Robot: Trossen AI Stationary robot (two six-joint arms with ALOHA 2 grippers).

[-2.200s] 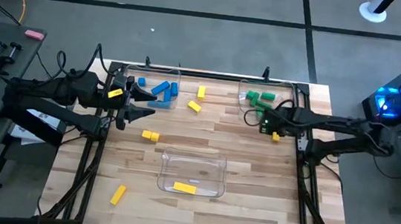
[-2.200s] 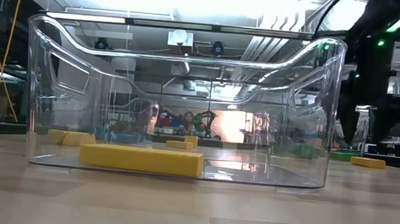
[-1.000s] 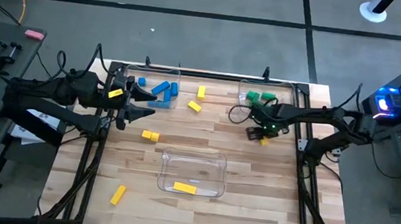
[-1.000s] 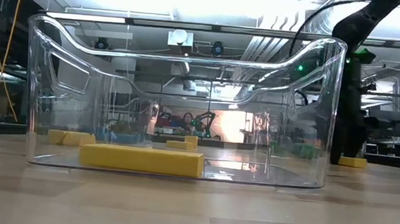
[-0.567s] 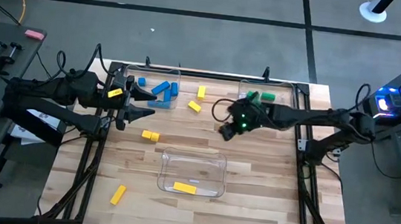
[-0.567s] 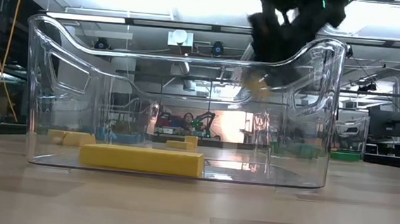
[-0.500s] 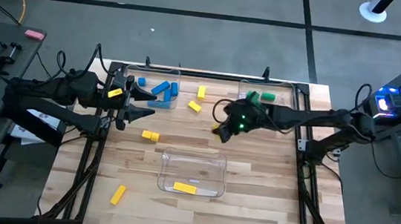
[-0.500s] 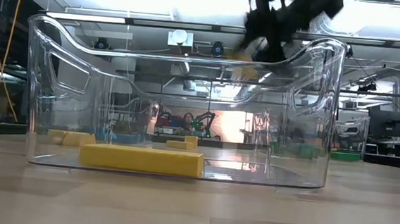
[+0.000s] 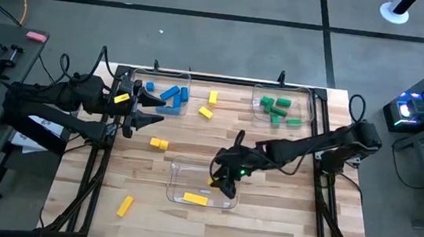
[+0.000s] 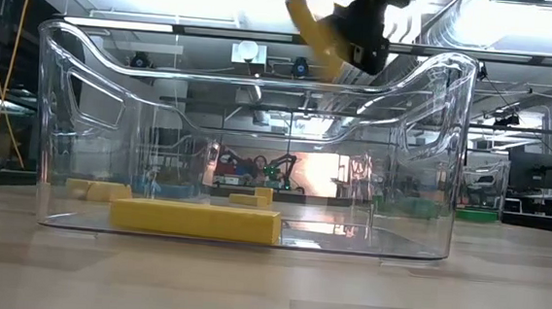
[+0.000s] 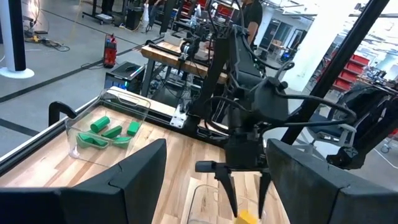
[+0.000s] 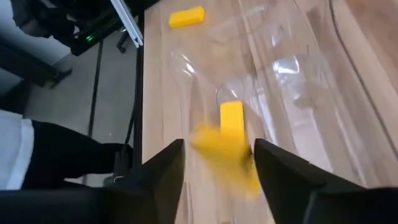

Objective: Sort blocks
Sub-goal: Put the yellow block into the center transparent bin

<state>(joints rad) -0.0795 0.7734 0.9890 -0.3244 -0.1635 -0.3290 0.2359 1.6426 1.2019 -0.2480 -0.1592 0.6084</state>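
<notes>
My right gripper (image 9: 221, 184) hangs over the clear middle bin (image 9: 232, 168), fingers spread and pointing down; it also shows in the left wrist view (image 11: 244, 198). A yellow block (image 10: 314, 26) is tilted at its fingertips, above the bin's rim, and blurred in the right wrist view (image 12: 224, 155). One yellow bar (image 9: 196, 199) lies flat on the bin's floor. My left gripper (image 9: 156, 113) is open and empty at the table's left. Blue blocks (image 9: 171, 94) lie in the far left bin. Green blocks (image 9: 276, 107) lie in the far right bin. My right gripper's fingers stand on either side of the tilted yellow block (image 11: 247, 216), which shows at and just below their tips. I cannot tell whether they touch it. The block is clear of the bin's floor.
Loose yellow blocks lie on the wooden table: two at the far middle (image 9: 213, 97) (image 9: 205, 112), two side by side left of centre (image 9: 159, 143), and one at the near left (image 9: 125, 206). Metal frame rails (image 9: 322, 193) run along the table's sides.
My right gripper has carried the yellow block from the table near the green bin, up and toward the near left, to above the middle bin. The block, level on the table before, is now lifted and tilted above the bin's rim.
</notes>
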